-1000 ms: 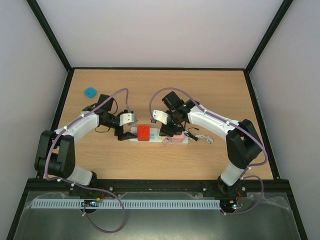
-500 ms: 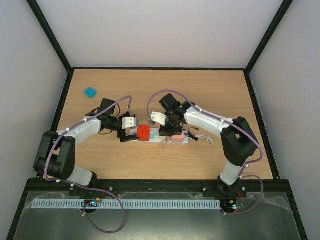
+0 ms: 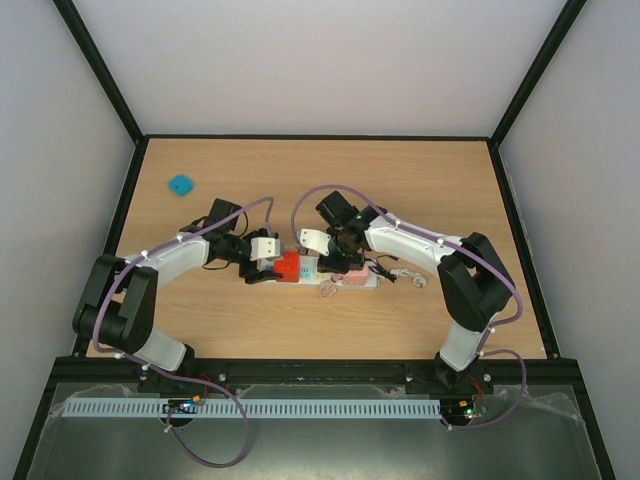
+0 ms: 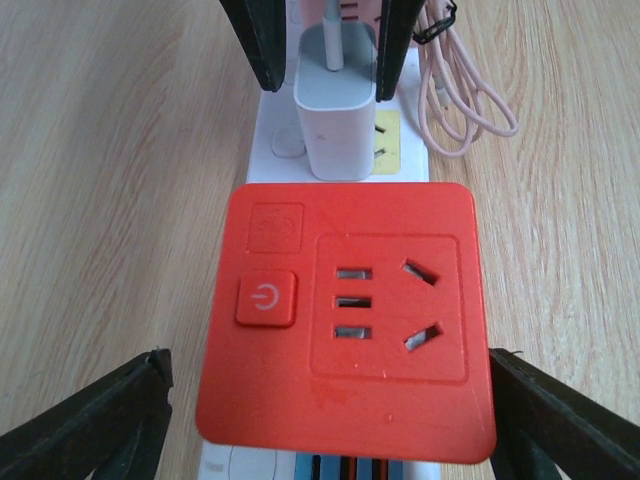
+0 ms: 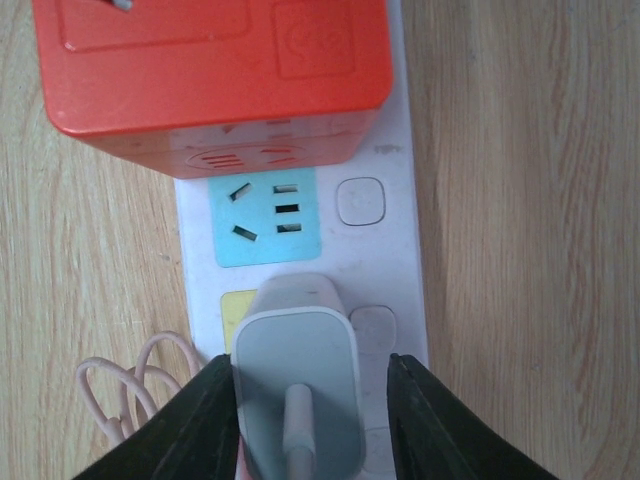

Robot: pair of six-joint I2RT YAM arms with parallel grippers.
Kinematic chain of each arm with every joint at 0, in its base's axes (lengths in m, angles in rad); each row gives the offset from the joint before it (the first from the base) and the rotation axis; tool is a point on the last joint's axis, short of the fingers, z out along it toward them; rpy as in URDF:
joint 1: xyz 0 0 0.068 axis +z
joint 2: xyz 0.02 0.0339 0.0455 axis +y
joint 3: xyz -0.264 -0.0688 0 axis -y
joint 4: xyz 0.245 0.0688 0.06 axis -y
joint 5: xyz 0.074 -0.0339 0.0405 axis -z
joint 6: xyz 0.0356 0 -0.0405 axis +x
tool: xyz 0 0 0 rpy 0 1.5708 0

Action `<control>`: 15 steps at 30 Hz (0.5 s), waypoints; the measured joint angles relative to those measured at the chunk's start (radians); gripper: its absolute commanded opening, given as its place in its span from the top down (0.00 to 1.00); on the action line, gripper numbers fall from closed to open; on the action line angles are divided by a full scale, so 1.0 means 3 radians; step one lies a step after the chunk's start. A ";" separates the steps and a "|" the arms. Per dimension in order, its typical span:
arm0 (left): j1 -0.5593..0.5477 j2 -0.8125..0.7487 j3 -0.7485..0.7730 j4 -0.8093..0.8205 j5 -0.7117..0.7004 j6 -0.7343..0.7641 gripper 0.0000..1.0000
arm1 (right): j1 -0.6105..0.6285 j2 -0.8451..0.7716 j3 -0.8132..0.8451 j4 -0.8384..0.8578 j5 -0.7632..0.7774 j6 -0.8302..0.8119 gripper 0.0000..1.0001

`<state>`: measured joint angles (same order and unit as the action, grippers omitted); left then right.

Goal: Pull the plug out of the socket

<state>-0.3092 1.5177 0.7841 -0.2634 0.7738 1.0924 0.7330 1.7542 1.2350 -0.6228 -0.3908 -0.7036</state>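
Note:
The socket, a long white power strip [image 3: 352,281], lies at mid-table. A red cube adapter [image 3: 288,266] sits on its left end, and a white plug [image 3: 327,266] with a pink cable [image 3: 336,284] sits beside it. In the left wrist view my left gripper [image 4: 330,372] is open, and its fingers [image 4: 90,425] straddle the red cube [image 4: 345,320]. In the right wrist view my right gripper [image 5: 310,370] is open around the white plug [image 5: 297,385]. The left finger [image 5: 185,420] touches the plug and the right finger stands a little off. The strip [image 5: 400,250] shows a blue outlet face [image 5: 268,215].
A small blue object [image 3: 180,184] lies at the far left of the table. A tangle of thin cord [image 3: 402,272] lies off the strip's right end. The coiled pink cable [image 4: 465,90] rests on the wood beside the strip.
My left gripper has moved right along the strip and now straddles the red cube. My right gripper has shifted slightly left and settled over the white plug.

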 measured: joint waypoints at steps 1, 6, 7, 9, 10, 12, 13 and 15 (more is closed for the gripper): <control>-0.0020 0.0005 0.0000 0.0003 -0.0027 0.0005 0.25 | 0.0003 0.0001 -0.0009 0.0008 -0.0003 -0.0011 0.68; -0.0099 0.0006 0.0000 0.0014 -0.0090 0.0000 0.40 | 0.0005 0.0001 -0.0042 0.0050 -0.0017 -0.0042 0.78; -0.0104 0.0003 0.0000 0.0010 -0.0086 -0.0009 0.42 | 0.0005 0.0001 -0.0047 0.0060 -0.0018 -0.0043 0.80; -0.0107 0.0003 0.0003 -0.0001 -0.0074 -0.0034 0.47 | 0.0006 0.0001 -0.0051 0.0071 -0.0022 -0.0038 0.85; -0.0107 0.0003 0.0006 -0.0008 -0.0072 -0.0042 0.48 | 0.0006 0.0001 -0.0051 0.0072 -0.0022 -0.0043 0.86; -0.0103 0.0009 0.0031 -0.0052 -0.0060 -0.0074 0.51 | 0.0006 0.0001 -0.0051 0.0074 -0.0024 -0.0042 0.87; -0.0100 0.0022 0.0056 -0.0090 -0.0051 -0.0083 0.51 | 0.0006 0.0001 -0.0051 0.0075 -0.0024 -0.0042 0.88; -0.0089 0.0061 0.0108 -0.0159 -0.0024 -0.0092 0.52 | 0.0008 0.0001 -0.0053 0.0079 -0.0023 -0.0041 0.89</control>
<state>-0.3359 1.5360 0.8165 -0.3111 0.7666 1.0649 0.7353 1.7546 1.2190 -0.5991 -0.3977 -0.7158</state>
